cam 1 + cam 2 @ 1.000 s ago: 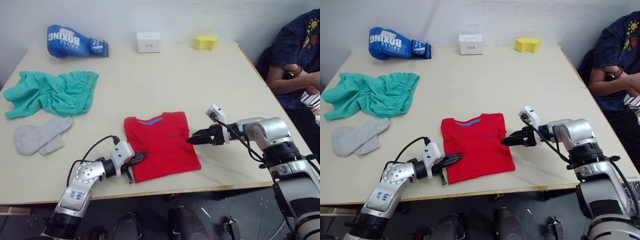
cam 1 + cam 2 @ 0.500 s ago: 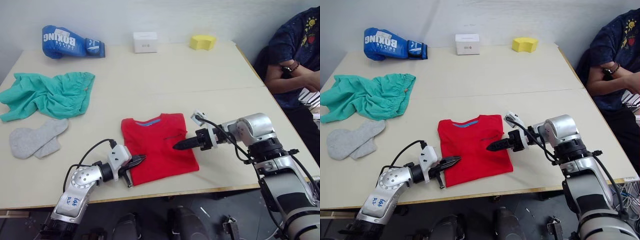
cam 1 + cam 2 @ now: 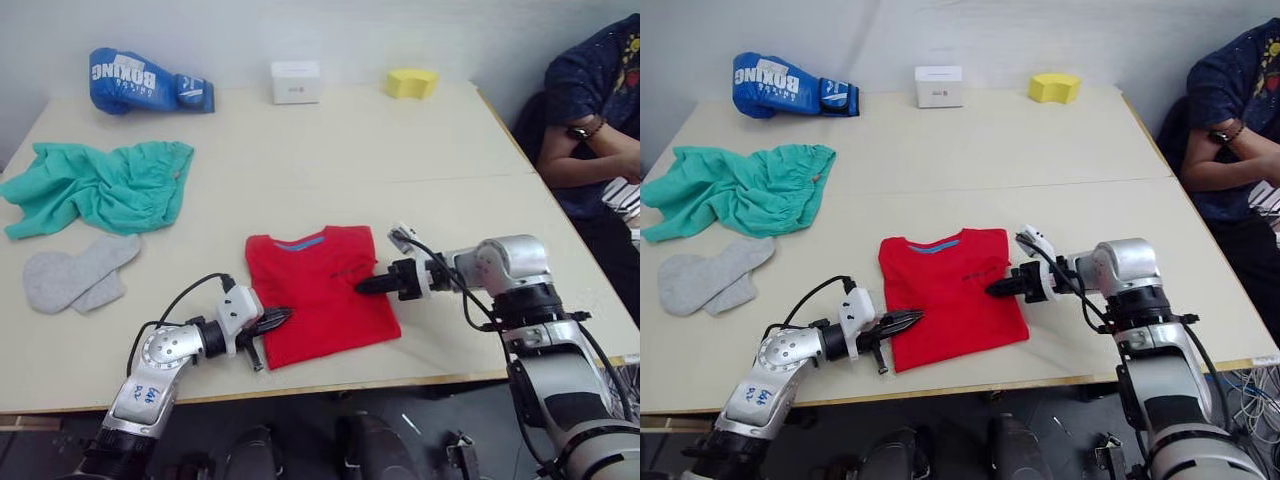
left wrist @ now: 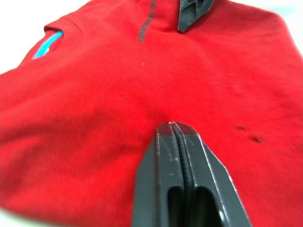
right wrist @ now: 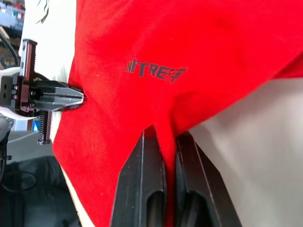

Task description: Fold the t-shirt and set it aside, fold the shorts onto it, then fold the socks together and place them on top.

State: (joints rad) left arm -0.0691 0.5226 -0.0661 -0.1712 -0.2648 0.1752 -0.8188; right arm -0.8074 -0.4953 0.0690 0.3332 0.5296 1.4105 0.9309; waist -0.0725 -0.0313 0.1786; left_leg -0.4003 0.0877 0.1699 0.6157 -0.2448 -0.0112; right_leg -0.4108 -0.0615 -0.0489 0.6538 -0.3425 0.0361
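Note:
The red t-shirt point(image 3: 320, 295) lies folded into a rectangle near the table's front edge, collar toward the far side. My right gripper point(image 3: 362, 285) is shut on the t-shirt's right edge; in the right wrist view a ridge of red cloth point(image 5: 165, 127) is pinched between its fingers. At the t-shirt's lower left edge my left gripper point(image 3: 278, 318) has its fingers pressed together, tips resting on the red cloth point(image 4: 142, 94). The teal shorts point(image 3: 105, 185) lie crumpled at the left. Just in front of the shorts lie the grey socks point(image 3: 75, 272), overlapping.
Along the table's point(image 3: 400, 160) far edge stand a blue boxing glove point(image 3: 145, 80), a white box point(image 3: 296, 82) and a yellow sponge point(image 3: 412, 82). A person point(image 3: 595, 110) sits with arms crossed at the right side.
My right gripper reached in to the t-shirt's right edge and closed on the cloth. The left gripper stayed at the lower left edge.

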